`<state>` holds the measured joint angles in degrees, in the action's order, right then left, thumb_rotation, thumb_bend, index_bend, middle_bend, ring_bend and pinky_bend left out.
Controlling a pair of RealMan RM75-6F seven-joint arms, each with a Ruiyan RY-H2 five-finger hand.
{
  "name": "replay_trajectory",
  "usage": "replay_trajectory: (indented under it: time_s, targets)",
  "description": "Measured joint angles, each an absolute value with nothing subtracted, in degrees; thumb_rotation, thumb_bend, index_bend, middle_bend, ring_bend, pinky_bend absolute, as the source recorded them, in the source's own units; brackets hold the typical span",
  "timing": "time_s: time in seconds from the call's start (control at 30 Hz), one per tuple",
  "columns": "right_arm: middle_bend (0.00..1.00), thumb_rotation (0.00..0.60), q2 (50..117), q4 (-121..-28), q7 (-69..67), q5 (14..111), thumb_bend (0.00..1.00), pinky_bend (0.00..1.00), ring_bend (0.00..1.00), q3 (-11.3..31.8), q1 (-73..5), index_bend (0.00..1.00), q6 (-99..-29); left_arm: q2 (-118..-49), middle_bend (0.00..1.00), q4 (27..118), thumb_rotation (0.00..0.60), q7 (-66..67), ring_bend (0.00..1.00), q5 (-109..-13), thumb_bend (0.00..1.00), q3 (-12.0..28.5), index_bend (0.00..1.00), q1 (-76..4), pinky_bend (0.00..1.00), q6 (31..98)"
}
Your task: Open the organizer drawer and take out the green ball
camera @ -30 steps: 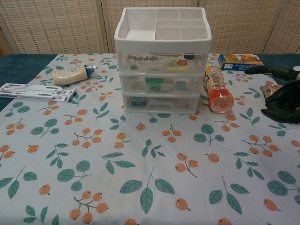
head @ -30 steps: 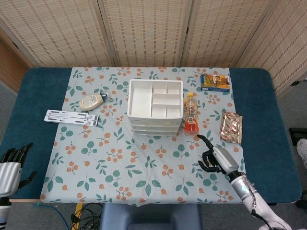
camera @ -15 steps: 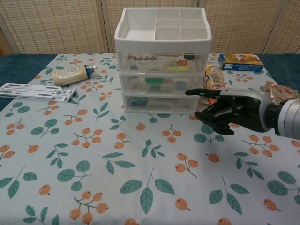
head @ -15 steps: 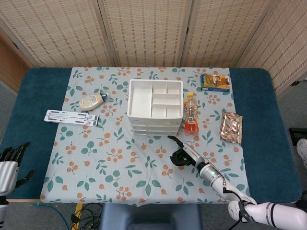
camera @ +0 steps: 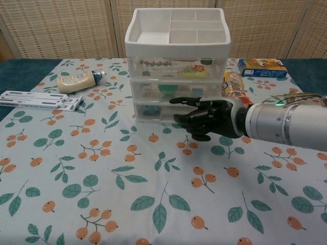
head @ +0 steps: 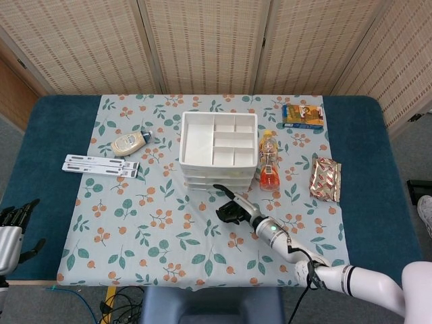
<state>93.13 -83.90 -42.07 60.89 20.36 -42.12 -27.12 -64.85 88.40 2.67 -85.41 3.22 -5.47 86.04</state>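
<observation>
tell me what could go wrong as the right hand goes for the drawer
The right hand is in front of the organizer, whose drawers are all shut; a pull without bracing might drag the light unit forward. The orange bottle lies right beside the organizer, so the forearm could nudge it and set it rolling. The left hand is far off, unable to steady anything.

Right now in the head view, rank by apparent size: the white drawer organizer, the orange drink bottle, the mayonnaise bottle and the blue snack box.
1. Drawer organizer, clearly largest.
2. Orange drink bottle.
3. Mayonnaise bottle and blue snack box look about alike; I won't rank them.
</observation>
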Motion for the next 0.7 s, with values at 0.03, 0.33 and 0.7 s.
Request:
replay_trajectory:
  time_s: [0.03,0.33,0.7]
  targets:
    - [0.84,0.6,93.6,-83.3,-42.1,60.7,0.54,0.86,0.9,20.6,-42.6,0.01,-26.8,-64.8,0.21,88.3,0.6,2.6,0.24,-85.4,0.23,3.2,0.11,-5.4,0.16,86.1]
    - [0.84,0.6,95.8,-80.1,-41.1,58.9,0.54,0.86,0.9,21.9,-44.7,0.01,-25.7,-64.6,0.21,88.2,0.6,2.5,0.24,-85.0,0.23,3.4,0.11,-5.3,0.16,86.2]
    - [0.84,0.6,97.8,-78.0,-40.3,58.4,0.54,0.86,0.9,22.8,-45.9,0.01,-25.0,-64.6,0.21,88.2,0.6,2.6,0.24,-84.8,0.23,3.5,0.11,-5.3,0.16,86.1]
